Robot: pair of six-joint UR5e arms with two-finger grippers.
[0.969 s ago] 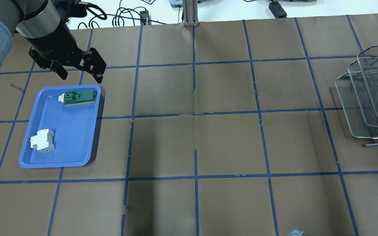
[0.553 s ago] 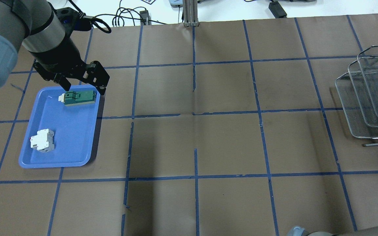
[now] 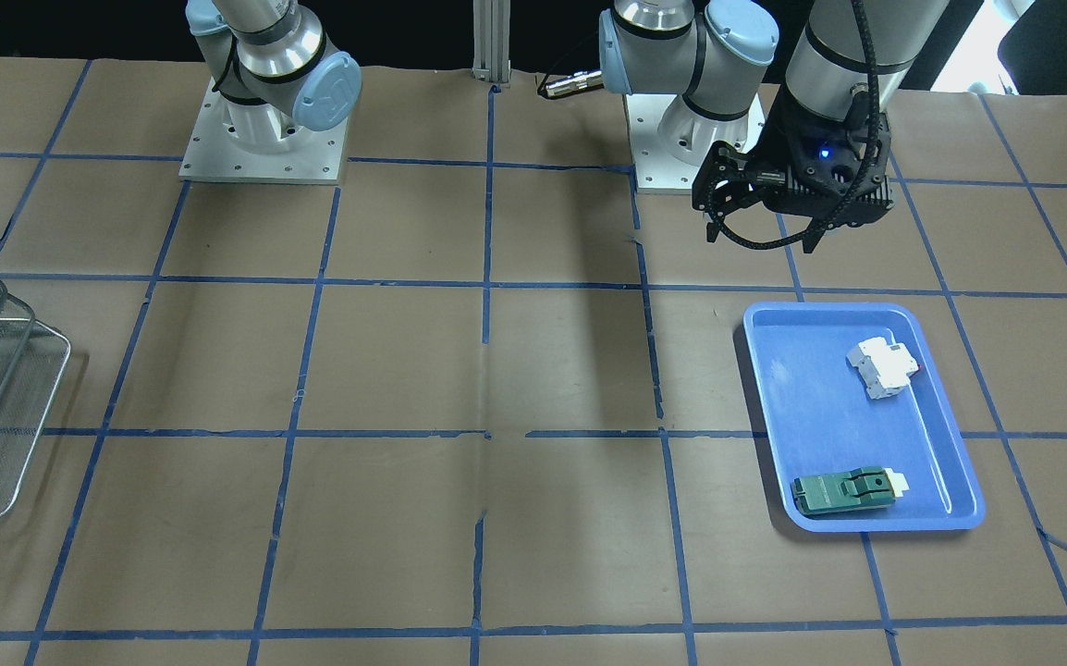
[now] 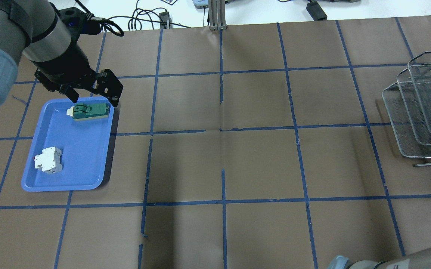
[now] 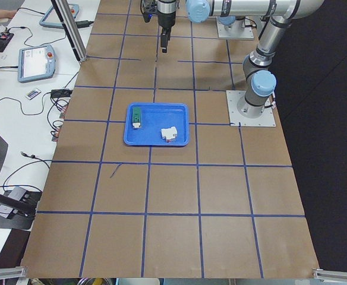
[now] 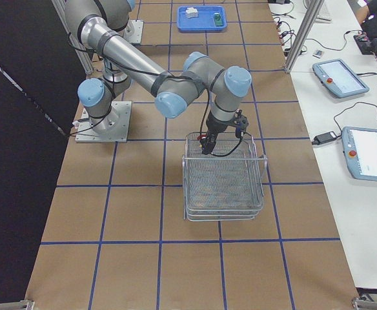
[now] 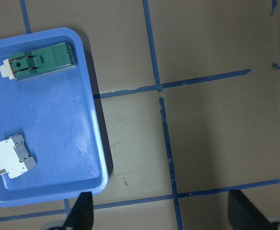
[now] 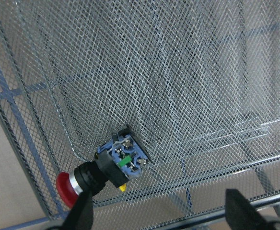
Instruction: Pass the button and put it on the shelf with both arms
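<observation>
- Your table: brown paper top w/ a blue tape grid.
- Room: white side bench w/ two tablets, and loose cables past the table's far edge. A metal post stands at that edge.
- The blue tray on the robot's left side holds a green part and a white breaker, set apart from each other.
- The shelf, stacked wire-mesh baskets, sits at the table's end on the robot's right.
- You'll find the button on its side on the mesh inside a shelf basket, near a rounded corner. It looks like the top basket, but I can't be sure.
- Long axis, right wrist view: lower left to upper right. The red cap points lower left, toward the basket wall. The blue-and-yellow block points upper right, toward the basket's middle.
- The right gripper hangs over the button, spread wide and released, w/ the button not pinched. One finger overlaps the cap in view; can't tell if it touches.
- The left gripper is spread apart w/ nothing in it, well above the table near the tray.
</observation>
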